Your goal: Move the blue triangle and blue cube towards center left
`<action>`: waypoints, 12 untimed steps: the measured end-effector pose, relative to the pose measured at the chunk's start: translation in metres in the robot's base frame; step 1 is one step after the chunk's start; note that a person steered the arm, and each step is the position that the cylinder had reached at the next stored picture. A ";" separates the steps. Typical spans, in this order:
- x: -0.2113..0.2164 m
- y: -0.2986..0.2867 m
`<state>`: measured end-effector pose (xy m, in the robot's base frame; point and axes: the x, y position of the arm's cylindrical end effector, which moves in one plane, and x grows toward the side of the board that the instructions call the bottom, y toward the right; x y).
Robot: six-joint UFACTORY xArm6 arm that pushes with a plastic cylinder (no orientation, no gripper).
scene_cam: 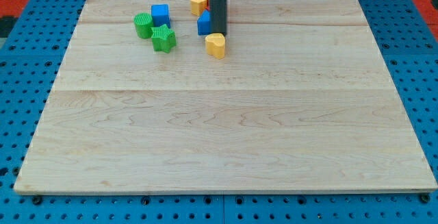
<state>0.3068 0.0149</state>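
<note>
One rod, no claw visible, my tip (217,32) touching blue triangle (204,24).

Bright, even light; sharp focus

All blocks sit near the top edge of the wooden board (226,148). At the view's left, the blue cube (160,14) lies just above the green star (163,38), with the green cylinder (143,25) to their left. My tip (217,32) touches the blue triangle's (203,24) right side, between the yellow block (198,3) above and the yellow heart (215,45) below.
</note>
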 end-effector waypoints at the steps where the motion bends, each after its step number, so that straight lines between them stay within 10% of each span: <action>1: 0.000 0.042; 6: -0.026 -0.131; 10: -0.088 -0.099; 12: -0.048 -0.184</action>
<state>0.2591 -0.1693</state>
